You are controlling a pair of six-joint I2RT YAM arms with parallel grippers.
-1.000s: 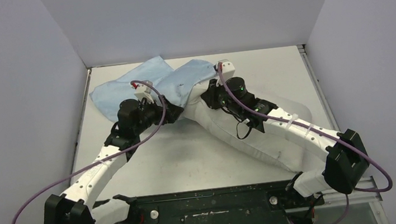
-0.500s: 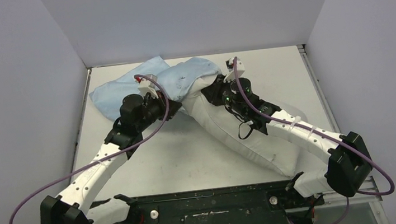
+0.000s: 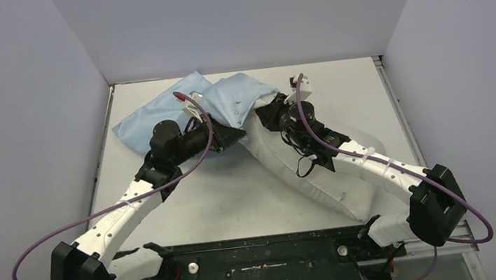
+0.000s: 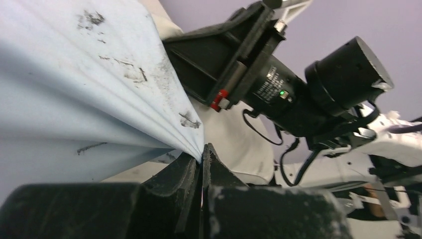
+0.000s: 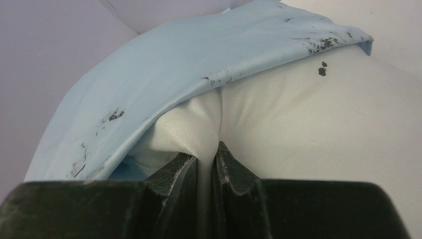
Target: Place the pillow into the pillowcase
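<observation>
My left tool [image 4: 202, 149]: jaws pressed together on a gathered fold of the pillowcase [image 4: 74, 89], with the cloth fanning out in pleats from the pinch
My right tool [image 5: 205, 152]: jaws nearly together, pinching a ridge of the pillow [image 5: 308, 124] fabric just below the pillowcase hem
Pillow: lies slantwise on the counter [image 3: 238, 197], from the near right up toward the far middle; its far end sits under the blue cloth
Pillowcase: spread over the far left of the counter, its right end draped over the pillow's far corner; dark smudges dot it near the hem
How far in: the pillow's corner seems to be inside the opening, though from these views it may only lie under one layer
My two tools: close together at the pillow's far end, the left one on the blue cloth, the right one on the off-white fabric
</observation>
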